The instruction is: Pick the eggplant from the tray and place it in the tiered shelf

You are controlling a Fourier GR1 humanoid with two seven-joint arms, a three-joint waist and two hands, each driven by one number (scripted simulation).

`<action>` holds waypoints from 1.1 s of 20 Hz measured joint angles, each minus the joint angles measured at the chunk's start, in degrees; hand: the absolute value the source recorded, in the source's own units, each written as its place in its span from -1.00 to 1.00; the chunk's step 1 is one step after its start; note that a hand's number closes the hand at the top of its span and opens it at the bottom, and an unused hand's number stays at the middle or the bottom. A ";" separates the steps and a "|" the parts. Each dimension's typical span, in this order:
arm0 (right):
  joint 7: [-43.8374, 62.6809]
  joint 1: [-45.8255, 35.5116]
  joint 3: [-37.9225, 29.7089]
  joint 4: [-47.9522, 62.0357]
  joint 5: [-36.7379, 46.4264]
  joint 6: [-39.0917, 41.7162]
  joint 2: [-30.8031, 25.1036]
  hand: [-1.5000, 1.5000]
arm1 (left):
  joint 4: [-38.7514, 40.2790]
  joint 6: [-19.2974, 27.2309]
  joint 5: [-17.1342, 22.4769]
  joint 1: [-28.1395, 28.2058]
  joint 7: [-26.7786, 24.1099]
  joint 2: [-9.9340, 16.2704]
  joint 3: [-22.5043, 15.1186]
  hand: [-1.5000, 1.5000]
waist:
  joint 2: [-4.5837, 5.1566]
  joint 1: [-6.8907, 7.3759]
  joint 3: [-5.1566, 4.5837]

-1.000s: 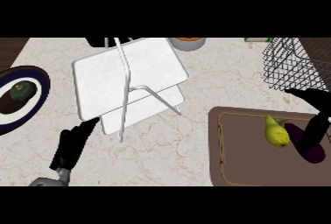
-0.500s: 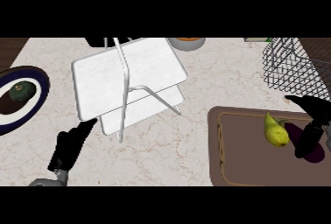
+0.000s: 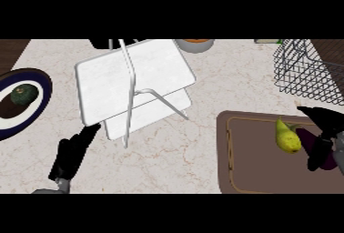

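A dark purple eggplant (image 3: 304,137) lies at the right end of the brown tray (image 3: 255,173), beside a yellow-green pear-shaped fruit (image 3: 287,137). My right hand (image 3: 325,132) is over the eggplant and hides most of it. The hand is open, with its fingers (image 3: 317,154) stretched out on the far side of the eggplant and the thumb over it on the near side. The white tiered shelf (image 3: 134,82) stands at the counter's middle left. My left hand (image 3: 70,154) rests open near the lower left edge, just in front of the shelf.
A black wire basket (image 3: 309,73) stands at the back right, just beyond the tray. A dark-rimmed plate (image 3: 37,86) with a green fruit (image 3: 22,94) sits at the far left. A bowl (image 3: 196,44) shows at the back edge.
My right hand has come down and toward the near side, over the eggplant, and its thumb now lies over it, with the fingers on the far side. The left hand, the shelf and the fruit have not moved.
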 measured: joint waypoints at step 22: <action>-17.26 -1.02 -4.15 13.86 16.63 -5.25 4.93 1.00 | 0.66 -3.44 -3.95 -0.23 -0.59 -3.63 3.78 0.00 | -0.38 -0.07 -0.78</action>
